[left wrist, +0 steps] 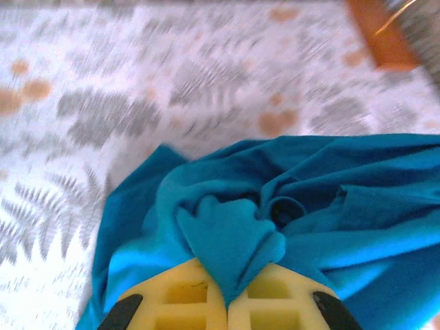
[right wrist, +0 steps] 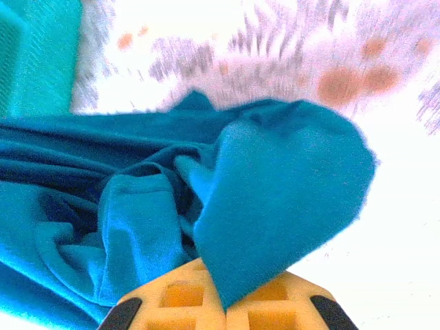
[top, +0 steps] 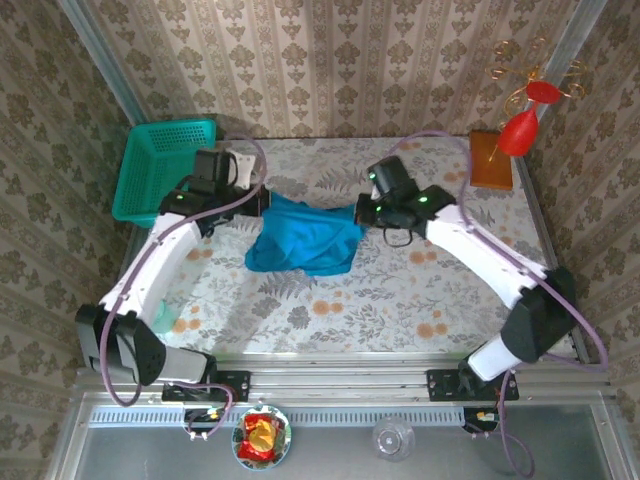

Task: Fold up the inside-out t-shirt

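The blue-teal t-shirt [top: 305,238] hangs bunched over the middle of the flowered table, stretched between both arms. My left gripper [top: 268,200] is shut on the shirt's left upper edge; in the left wrist view a pinched fold of the t-shirt [left wrist: 230,237] comes out from between the yellow fingers [left wrist: 172,299], and the left gripper [left wrist: 227,302] is closed tight on it. My right gripper [top: 362,212] is shut on the shirt's right upper edge. In the right wrist view a flap of the t-shirt [right wrist: 289,199] rises out of the closed right gripper [right wrist: 225,302].
A rigid teal mesh basket [top: 162,168] stands at the table's back left. A wooden block [top: 491,160] with red ornaments [top: 520,125] stands at the back right. The table's [top: 400,290] front half lies bare. A bowl [top: 262,437] and a glass [top: 394,438] sit below the rail.
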